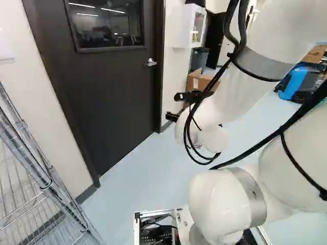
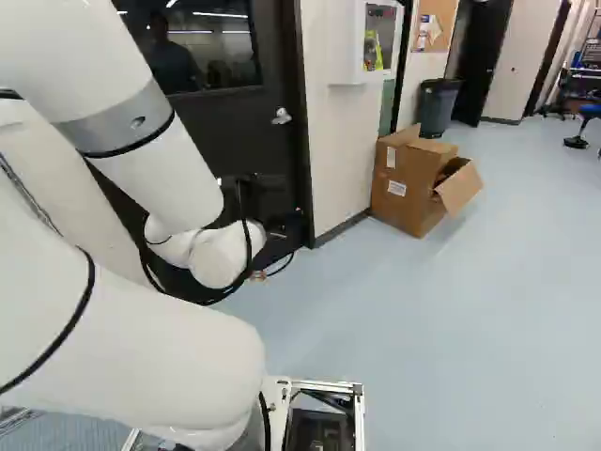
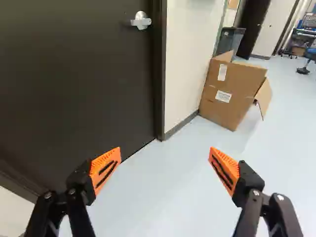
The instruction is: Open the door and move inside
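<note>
In the left base view my gripper (image 1: pixel 176 107) stands in front of the wall right of the dark door (image 1: pixel 112 97). The door is shut in its frame, with a window in its upper part. Its silver lever handle (image 1: pixel 150 62) sits near the edge by the frame, higher than the gripper. Seen from the wrist, my gripper (image 3: pixel 165 156) is spread wide with nothing between its orange-padded fingers. The handle (image 3: pixel 141 20) and door (image 3: pixel 74 74) are ahead, and neither finger touches them.
A wire shelf (image 1: pixel 38 171) stands at the left of the left base view. An open cardboard box (image 2: pixel 413 184) rests against the wall beyond the door frame, with a dark bin (image 2: pixel 438 105) behind it. A white cabinet (image 2: pixel 349 42) hangs above the box's side of the wall.
</note>
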